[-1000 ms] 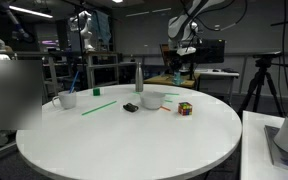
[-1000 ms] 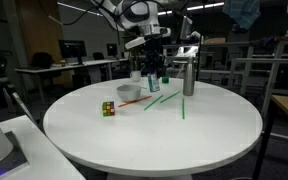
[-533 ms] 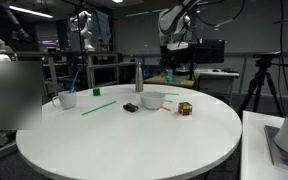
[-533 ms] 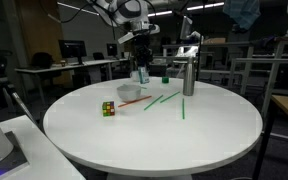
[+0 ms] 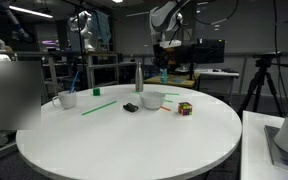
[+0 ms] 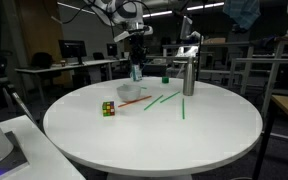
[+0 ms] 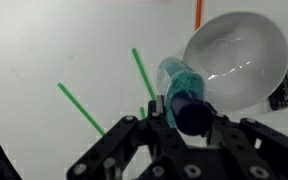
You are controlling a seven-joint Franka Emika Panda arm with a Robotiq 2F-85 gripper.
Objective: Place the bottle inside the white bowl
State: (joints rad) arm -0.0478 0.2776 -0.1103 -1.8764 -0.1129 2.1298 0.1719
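My gripper [image 5: 164, 58] is shut on the small clear bottle [image 5: 164, 72] with a green tint and holds it in the air. It also shows in an exterior view [image 6: 137, 72], hanging just above the white bowl [image 6: 130, 93]. The bowl [image 5: 152, 100] stands on the round white table. In the wrist view the bottle [image 7: 176, 82] sits between my fingers [image 7: 189, 122], dark end towards the camera, its far end over the left rim of the bowl [image 7: 239, 55].
A tall grey metal bottle [image 6: 188, 75] and a white mug [image 5: 68, 99] stand on the table. A puzzle cube [image 5: 185, 108], a small black object [image 5: 130, 107], green sticks [image 7: 84, 108] and an orange stick [image 7: 198, 12] lie around the bowl.
My gripper has carried the bottle sideways through the air, from the right of the bowl to just above it. Nothing on the table has moved.
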